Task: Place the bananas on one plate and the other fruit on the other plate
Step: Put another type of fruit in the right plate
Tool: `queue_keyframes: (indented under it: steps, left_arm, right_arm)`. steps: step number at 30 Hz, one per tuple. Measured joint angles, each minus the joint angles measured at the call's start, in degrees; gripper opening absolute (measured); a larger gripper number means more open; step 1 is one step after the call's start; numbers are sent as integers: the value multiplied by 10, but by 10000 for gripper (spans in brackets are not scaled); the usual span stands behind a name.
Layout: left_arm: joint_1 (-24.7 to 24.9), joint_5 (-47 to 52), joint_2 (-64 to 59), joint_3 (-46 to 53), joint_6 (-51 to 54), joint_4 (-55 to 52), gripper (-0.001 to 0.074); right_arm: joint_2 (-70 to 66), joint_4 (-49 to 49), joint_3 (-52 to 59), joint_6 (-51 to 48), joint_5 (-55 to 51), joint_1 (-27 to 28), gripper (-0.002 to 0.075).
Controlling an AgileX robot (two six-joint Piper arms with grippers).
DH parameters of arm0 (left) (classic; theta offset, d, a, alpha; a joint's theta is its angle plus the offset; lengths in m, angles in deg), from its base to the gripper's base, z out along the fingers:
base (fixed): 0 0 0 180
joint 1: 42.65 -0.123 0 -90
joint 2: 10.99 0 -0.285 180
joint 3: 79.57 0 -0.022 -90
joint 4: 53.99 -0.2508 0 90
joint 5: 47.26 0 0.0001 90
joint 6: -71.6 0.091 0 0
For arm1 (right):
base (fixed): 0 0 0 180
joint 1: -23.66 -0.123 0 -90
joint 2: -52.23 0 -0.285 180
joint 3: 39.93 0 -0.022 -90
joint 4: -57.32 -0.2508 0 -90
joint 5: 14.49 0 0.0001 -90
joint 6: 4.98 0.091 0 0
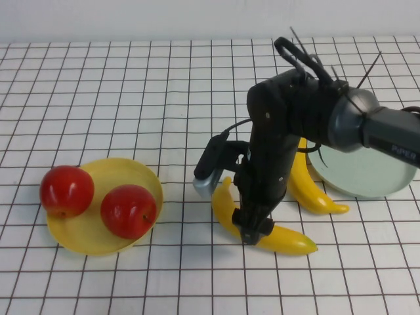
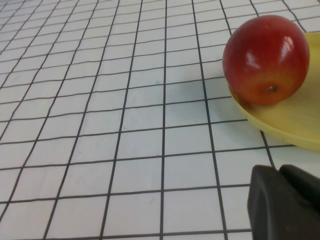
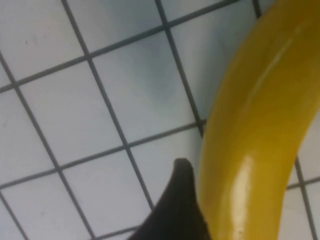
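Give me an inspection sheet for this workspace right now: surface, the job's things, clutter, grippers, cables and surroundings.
Surface: white tablecloth with a black grid.
Job's things: two apples on the yellow plate; pale green plate holds nothing; near banana on the cloth under the right arm; second banana beside the green plate, its far end hidden by the arm.
Clutter: nothing seen.
Grippers: right gripper open, down at the near banana, one finger beside it; left gripper shut, low over the cloth near the yellow plate.
Cables: black cables and ties on the right arm.
Surroundings: pale wall behind.
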Motion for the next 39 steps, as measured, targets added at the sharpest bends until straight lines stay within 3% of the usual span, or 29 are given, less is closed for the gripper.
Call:
queue_keyframes:
  steps: [7, 12, 20, 29, 35, 39]
  left_arm:
    - [0, 0, 0, 0, 0, 0, -3]
    - [0, 0, 0, 0, 0, 0, -4]
    - [0, 0, 0, 0, 0, 0, -4]
    - [0, 0, 0, 0, 0, 0, -3]
    - [0, 0, 0, 0, 0, 0, -3]
    - [0, 0, 0, 0, 0, 0, -4]
  right_arm:
    - [-27, -8, -4, 0, 17, -2, 531]
    - [-28, -8, -11, 0, 28, -2, 316]
    - [10, -9, -11, 34, 6, 14, 316]
    - [130, 16, -12, 159, -24, 150, 316]
    - [95, 49, -12, 175, 5, 259, 316]
    - [44, 52, -12, 176, 40, 299, 316]
